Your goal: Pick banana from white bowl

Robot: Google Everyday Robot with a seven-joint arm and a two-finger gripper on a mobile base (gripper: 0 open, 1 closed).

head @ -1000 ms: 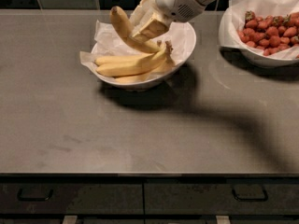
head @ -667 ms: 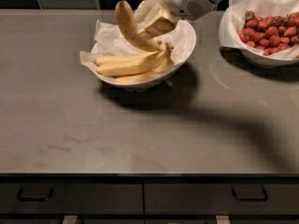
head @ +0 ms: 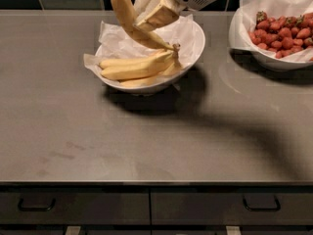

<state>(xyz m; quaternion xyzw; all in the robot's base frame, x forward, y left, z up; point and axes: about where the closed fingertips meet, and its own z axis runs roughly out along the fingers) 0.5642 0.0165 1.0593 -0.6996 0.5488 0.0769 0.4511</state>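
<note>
Jaws closed on the banana: you see the gripper [head: 149,18] at the far edge of the desk [head: 146,146], left of centre, clamping the single loose fruit about midway along its length.

(a) Far left of the group, the banana [head: 122,9] stands steeply tilted. Its upper end rises to the top of the view, and its lower tip slants down to the right, over the middle of the white bowl [head: 195,40]. Most of its length is above the rim.

(b) Below it, the joined bananas [head: 137,67] lie flat on the crumpled paper lining [head: 115,33] inside the same bowl. The lower tip of the held banana ends right at their stems. You cannot tell whether it touches them or hangs just above.

(c) At the far right corner, well apart, a second bowl [head: 274,60] holds strawberries [head: 283,31] and plays no part in the task.

(d) Under the near edge, drawer fronts [head: 83,207] run the width of the desk.

Progress, as a judgement: the grasp is made and the lift is well advanced, so count the harder part as done. What is left is to bring the lower tip clear of the stems and of the rim, then hold the fruit free of the bowl. Watch the tilt: a grip at mid-length on a smooth, curved skin may let the banana pivot or slip.
</note>
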